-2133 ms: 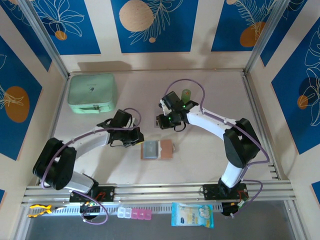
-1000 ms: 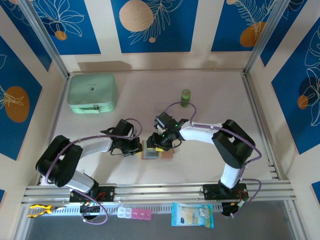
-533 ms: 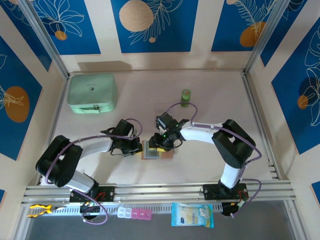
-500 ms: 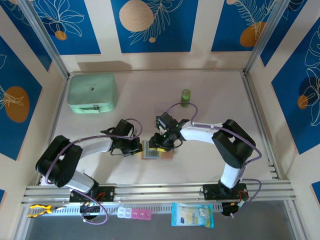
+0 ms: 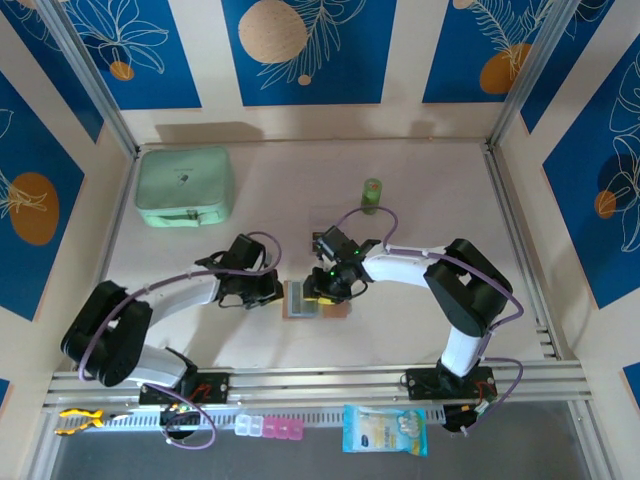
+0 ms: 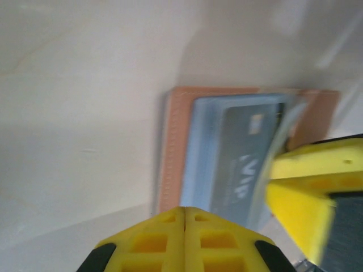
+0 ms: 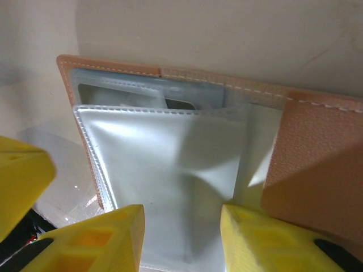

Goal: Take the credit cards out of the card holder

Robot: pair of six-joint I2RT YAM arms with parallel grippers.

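Since ~2 s back the right arm has dropped from the upper middle of the top view onto the card holder point(image 5: 340, 306), and the left arm has only lowered slightly. Holder hasn't shifted.

Progress: early. Holder lies open on the table point(image 5: 430, 210), centre of top view. A card lies out on the table behind the holder; at least one pull looks done. In the left wrist view one of the credit cards point(image 6: 238, 164), dark w/ VIP print, sits in a grey-blue pocket.

Left gripper point(image 5: 279, 293): shut, nothing between, at the holder's left edge. Right gripper point(image 5: 322, 291): jaws part-open over a pale pocket panel point(image 7: 170, 164); can't tell if it grips.

Holder's long axis runs left-right in top view. The card's runs about top-bottom in left wrist view.
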